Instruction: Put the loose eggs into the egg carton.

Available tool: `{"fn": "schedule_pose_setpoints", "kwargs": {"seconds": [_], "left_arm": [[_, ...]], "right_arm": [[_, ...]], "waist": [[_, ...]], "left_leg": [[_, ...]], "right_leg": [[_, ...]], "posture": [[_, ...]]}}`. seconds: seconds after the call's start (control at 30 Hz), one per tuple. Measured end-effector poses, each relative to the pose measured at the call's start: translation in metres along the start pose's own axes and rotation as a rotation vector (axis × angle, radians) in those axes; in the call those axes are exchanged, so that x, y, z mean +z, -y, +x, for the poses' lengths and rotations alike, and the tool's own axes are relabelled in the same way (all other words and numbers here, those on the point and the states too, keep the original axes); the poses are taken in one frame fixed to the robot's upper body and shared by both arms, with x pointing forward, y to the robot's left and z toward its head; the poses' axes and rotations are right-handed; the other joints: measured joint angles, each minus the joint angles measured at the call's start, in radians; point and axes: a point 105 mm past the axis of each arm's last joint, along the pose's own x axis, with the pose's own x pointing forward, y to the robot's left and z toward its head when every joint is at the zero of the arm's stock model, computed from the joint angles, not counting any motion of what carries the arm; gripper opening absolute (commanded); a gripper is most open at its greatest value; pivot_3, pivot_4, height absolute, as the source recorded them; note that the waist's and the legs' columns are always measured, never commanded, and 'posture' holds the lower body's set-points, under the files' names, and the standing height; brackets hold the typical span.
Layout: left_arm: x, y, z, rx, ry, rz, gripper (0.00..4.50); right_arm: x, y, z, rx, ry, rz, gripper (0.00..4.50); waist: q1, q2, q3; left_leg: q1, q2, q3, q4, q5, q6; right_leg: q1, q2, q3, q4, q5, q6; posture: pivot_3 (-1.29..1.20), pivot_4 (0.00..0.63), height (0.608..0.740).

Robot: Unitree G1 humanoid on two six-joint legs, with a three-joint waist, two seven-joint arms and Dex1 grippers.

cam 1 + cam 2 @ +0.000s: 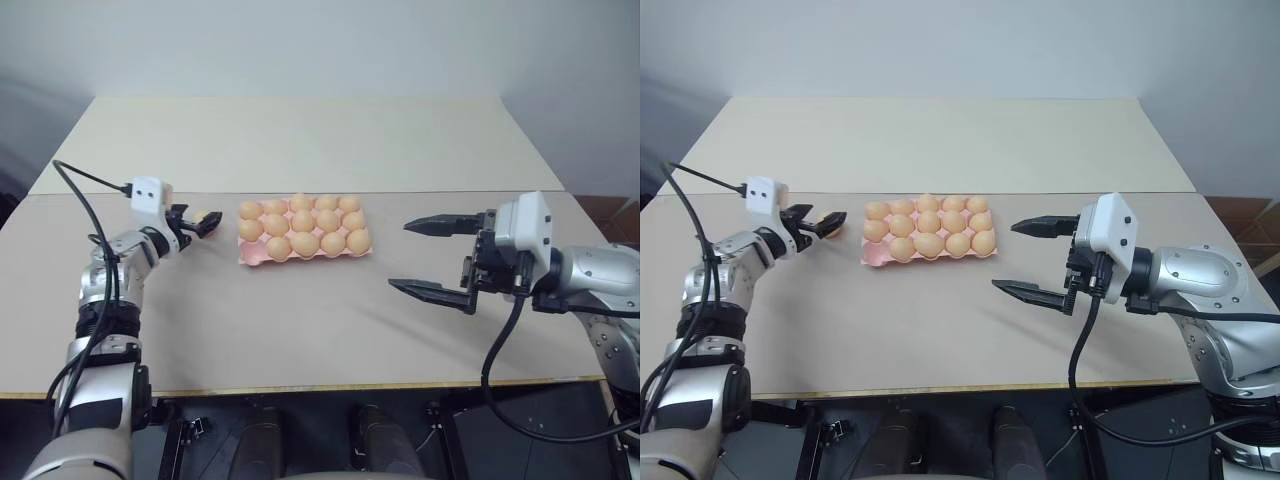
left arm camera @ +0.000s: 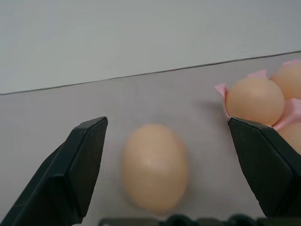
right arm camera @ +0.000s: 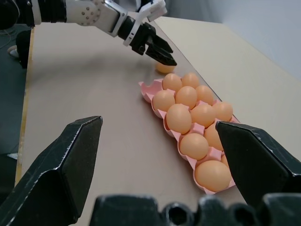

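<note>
Your left gripper (image 1: 208, 222) sat low over the table (image 1: 300, 320) with its jaws spread wide, one loose egg (image 2: 154, 166) lying on the tabletop between the two fingers. In the left wrist view neither finger touched the egg; it was not gripped. That egg lay just beside the far-left corner of the egg carton (image 1: 252, 257), apart from it.

The pink carton sat mid-table, nearly full of eggs (image 1: 305, 243) alike in colour to the loose one; you had one empty cup at its near-left corner. Nothing stood between the loose egg and that cup except the left gripper's right-hand finger and the carton's scalloped edge.

Your right gripper (image 1: 430, 258) hung above the table to the carton's right, well apart from it, jaws fully open and empty, pointing toward the carton. A second, paler tabletop (image 1: 300, 140) butted up behind the working one, with a seam line running just beyond the carton.
</note>
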Motion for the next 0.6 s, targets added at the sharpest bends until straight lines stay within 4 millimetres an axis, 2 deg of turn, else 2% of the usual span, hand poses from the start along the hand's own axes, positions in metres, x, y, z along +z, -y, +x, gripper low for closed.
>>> {"fn": "schedule_pose_setpoints", "kwargs": {"seconds": [0.13,0.23,0.43,0.47,0.6], "left_arm": [[-0.010,-0.001,0.008,0.016,-0.050,0.010,4.45],[-0.014,-0.002,0.012,0.026,-0.082,0.012,3.85],[-0.012,-0.003,0.014,0.029,-0.086,0.028,2.01],[-0.012,-0.003,0.014,0.027,-0.085,0.027,1.82],[-0.004,-0.006,0.008,0.017,-0.056,0.034,1.79]], "right_arm": [[0.001,-0.001,0.000,0.001,-0.001,-0.002,4.50],[0.001,0.000,0.000,-0.001,-0.001,-0.003,4.50],[0.002,0.001,0.000,-0.019,-0.001,-0.004,4.50],[0.002,0.002,0.000,-0.020,-0.001,-0.004,4.50],[0.002,0.001,0.000,-0.027,-0.001,-0.007,4.50]], "waist": [[-0.001,0.000,0.000],[0.000,0.000,0.000],[0.000,0.000,0.000],[0.000,0.000,0.000],[-0.002,0.000,0.000]], "left_leg": [[0.000,0.000,0.000,0.000,0.000,0.000],[0.000,0.000,-0.001,0.001,0.000,0.000],[-0.002,0.000,-0.001,0.003,0.000,0.000],[-0.002,0.000,-0.001,0.004,0.000,0.000],[-0.002,0.000,-0.001,0.004,0.000,0.000]], "right_leg": [[0.000,0.000,0.000,0.000,0.000,0.000],[0.000,0.000,-0.001,0.000,0.000,0.000],[0.000,0.000,-0.001,0.000,0.000,0.001],[0.000,0.000,-0.001,0.000,0.000,0.001],[0.000,0.000,-0.001,0.001,0.001,0.001]], "posture": [[0.00,0.150,0.740],[0.00,0.150,0.740],[0.00,0.150,0.740],[0.00,0.150,0.740],[0.00,0.150,0.740]]}}
